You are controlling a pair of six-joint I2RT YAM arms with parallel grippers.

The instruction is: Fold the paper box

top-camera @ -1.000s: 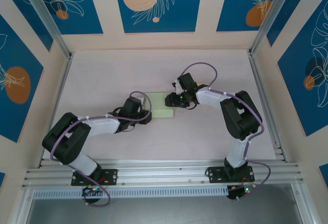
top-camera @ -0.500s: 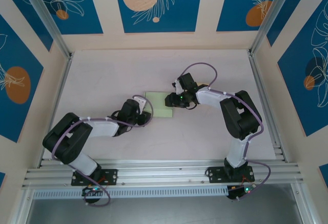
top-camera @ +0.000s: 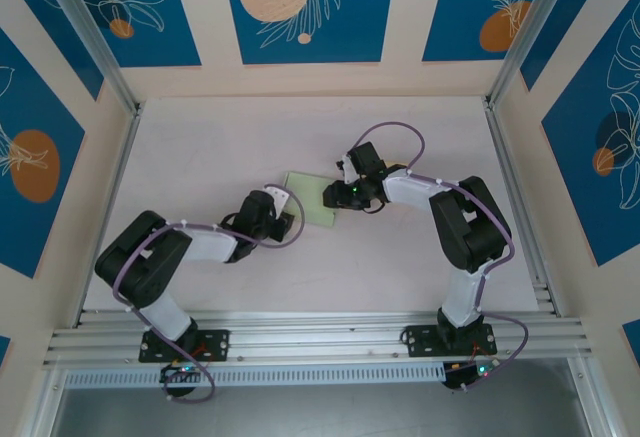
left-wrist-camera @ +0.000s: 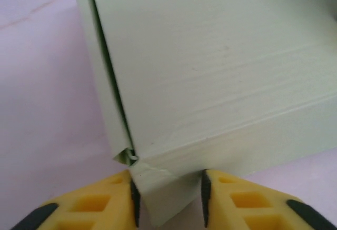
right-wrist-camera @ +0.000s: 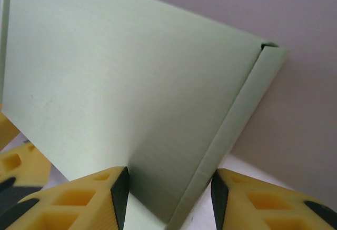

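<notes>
On the middle of the pale table sits your paper box, pale green and turned at a slant, and you've got an arm on each side of it. Your left gripper is in at the box's near left corner. From the left wrist view that corner is sitting between the yellow fingers, which stand part open with a gap beside the left pad, so it's not a pinch on the box yet. The corner looks a bit crumpled there, with a small buckle where a dark seam runs up the box's left side. Over on the far side, your right gripper is on the box's right edge. In the right wrist view the jaws stand at a middling gap astride the folded side wall, with the broad flat panel running up and away between them. One finger sits just beside the wall's outer edge and the other overlaps the panel. Whether they're actually squeezing, you can't tell from here. A small notch shows at the box's top right corner.
</notes>
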